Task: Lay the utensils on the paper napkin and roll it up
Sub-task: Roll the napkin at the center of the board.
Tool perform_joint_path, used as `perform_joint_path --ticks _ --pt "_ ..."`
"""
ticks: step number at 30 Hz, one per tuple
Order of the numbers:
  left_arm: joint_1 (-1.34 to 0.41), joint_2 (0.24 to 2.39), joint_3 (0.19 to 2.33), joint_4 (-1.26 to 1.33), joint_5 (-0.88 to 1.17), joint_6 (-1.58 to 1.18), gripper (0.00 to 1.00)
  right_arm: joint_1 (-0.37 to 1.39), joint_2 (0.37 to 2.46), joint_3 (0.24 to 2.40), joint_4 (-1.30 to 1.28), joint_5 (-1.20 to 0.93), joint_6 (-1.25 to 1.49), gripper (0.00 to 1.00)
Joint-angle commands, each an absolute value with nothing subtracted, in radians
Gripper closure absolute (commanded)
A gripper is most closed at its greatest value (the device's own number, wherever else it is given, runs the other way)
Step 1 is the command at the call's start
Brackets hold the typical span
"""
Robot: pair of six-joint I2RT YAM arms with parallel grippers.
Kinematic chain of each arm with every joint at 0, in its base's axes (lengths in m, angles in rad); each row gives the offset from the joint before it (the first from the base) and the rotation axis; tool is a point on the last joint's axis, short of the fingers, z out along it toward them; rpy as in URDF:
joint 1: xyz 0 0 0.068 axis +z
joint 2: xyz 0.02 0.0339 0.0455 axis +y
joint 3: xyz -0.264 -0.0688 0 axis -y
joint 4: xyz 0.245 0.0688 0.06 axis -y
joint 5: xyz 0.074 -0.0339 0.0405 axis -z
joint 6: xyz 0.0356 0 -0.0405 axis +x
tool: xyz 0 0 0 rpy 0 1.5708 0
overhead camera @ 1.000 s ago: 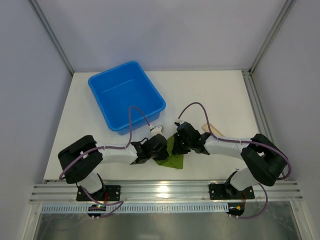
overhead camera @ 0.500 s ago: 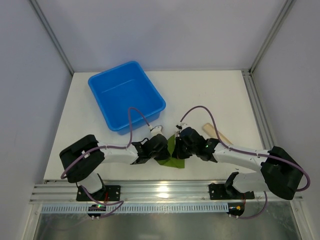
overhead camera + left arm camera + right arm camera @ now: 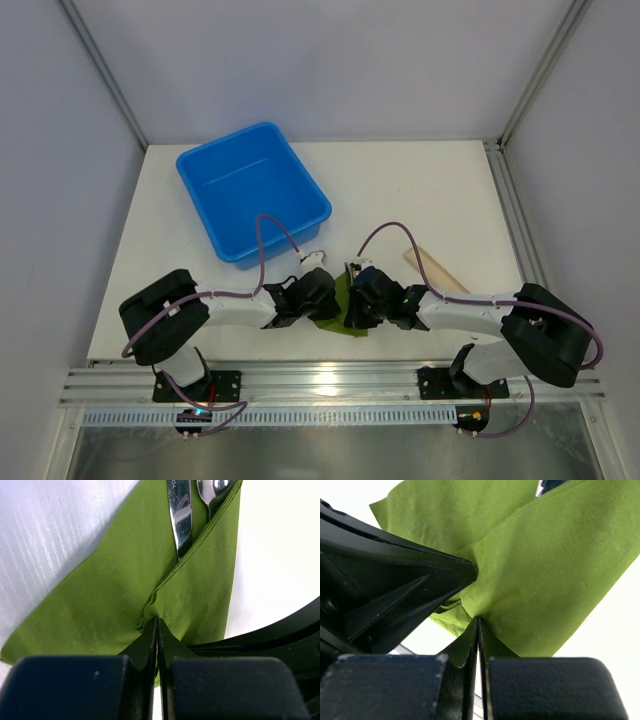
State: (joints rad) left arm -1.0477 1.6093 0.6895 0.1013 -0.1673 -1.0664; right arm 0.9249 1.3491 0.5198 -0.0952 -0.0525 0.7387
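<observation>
The utensils [image 3: 179, 515] lie straight ahead of the left gripper [image 3: 157, 626], just beyond its fingertips and tucked into a fold of the green napkin [image 3: 100, 595]. Only their ends show at the top of the left wrist view: a flat silvery piece with small stamped lettering and, just to its right, a rounded shiny one. A flap of the napkin crosses over both of them.

The left gripper is closed, its two black fingertips pressed together on a raised crease of the napkin, right where the flap meets the layer beneath it. From this pinch the paper spreads away to the gripper's left, down onto the white table [image 3: 420, 190], and ahead toward the utensils.

The right gripper [image 3: 477, 622] is closed too, its fingertips meeting on a bunched fold of the same napkin. A broad green sheet rises ahead of it and to its right. The black body of the left gripper fills the space to its left, so close that the two nearly touch — whether they do touch cannot be told.

From above, the two grippers face each other over the napkin near the front edge of the table, and the paper shows as a green patch between and below them. The utensils themselves are hidden in that view except for their ends.

A blue bin [image 3: 305, 185] stands beyond the left gripper and well apart from it. A beige stick [image 3: 435, 268] lies beyond and to the right of the right gripper — clear of the napkin.
</observation>
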Motion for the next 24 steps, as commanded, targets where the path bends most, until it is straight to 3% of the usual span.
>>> perform_joint_path --ticks 1,19,24 --pt "-1.052 1.608 0.689 0.109 -0.178 -1.06 1.0 0.931 1.397 0.505 -0.075 -0.005 0.739 0.96" --pt "-1.051 1.582 0.729 0.041 -0.212 -1.025 0.99 0.933 1.364 0.499 -0.084 0.043 0.746 0.96" --pt "-1.052 1.531 0.735 0.003 -0.281 -1.006 0.7 0.933 1.355 0.482 -0.089 0.048 0.752 0.96"
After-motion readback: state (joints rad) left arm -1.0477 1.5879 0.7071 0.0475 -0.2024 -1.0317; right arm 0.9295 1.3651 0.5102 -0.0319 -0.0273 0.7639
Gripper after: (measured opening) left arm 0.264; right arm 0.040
